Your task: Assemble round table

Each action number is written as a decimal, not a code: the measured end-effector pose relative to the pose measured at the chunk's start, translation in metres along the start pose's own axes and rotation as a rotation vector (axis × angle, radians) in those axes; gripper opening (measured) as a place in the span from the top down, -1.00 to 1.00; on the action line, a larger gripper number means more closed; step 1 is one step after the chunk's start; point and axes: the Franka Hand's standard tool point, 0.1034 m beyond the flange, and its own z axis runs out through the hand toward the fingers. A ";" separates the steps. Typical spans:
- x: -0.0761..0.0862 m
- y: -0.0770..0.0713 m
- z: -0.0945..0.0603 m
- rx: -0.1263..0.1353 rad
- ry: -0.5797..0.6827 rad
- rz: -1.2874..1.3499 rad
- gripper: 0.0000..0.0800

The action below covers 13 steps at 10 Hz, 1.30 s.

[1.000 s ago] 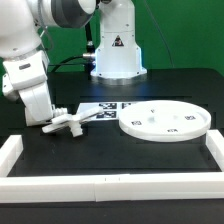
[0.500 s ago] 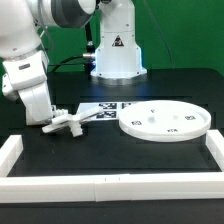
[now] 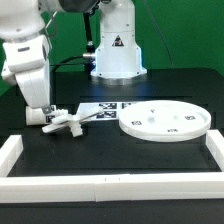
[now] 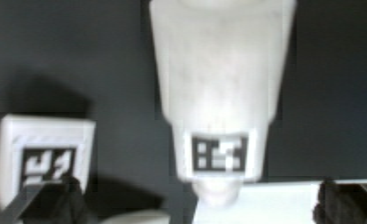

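The large round disc (image 3: pixel 165 121) lies flat on the black table towards the exterior view's right. On the exterior view's left, the short white leg (image 3: pixel 70 124) lies on its side just below my gripper (image 3: pixel 43 116). In the wrist view the leg (image 4: pixel 217 80) stretches away from my gripper (image 4: pixel 198 205), its square tag facing up. The fingertips (image 4: pixel 48 200) stand wide apart on either side of it, and nothing is held. A small tagged white piece, apparently the foot (image 4: pixel 45 152), sits right beside the leg.
The marker board (image 3: pixel 108 107) lies between the leg and the disc. White border rails (image 3: pixel 110 184) run along the front and both sides of the table. The robot's white base (image 3: pixel 116 50) stands at the back.
My gripper has opened wide and let go of the leg. The hand has lifted a little above the leg. Leg and disc lie where they were.
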 end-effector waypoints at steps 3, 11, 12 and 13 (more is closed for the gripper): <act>0.053 0.010 -0.029 -0.039 -0.032 0.170 -0.62; 0.097 0.024 -0.023 -0.072 -0.034 0.332 -0.62; 0.111 0.020 -0.018 -0.074 -0.025 0.453 -0.62; 0.128 0.020 -0.014 -0.069 -0.014 0.548 -0.62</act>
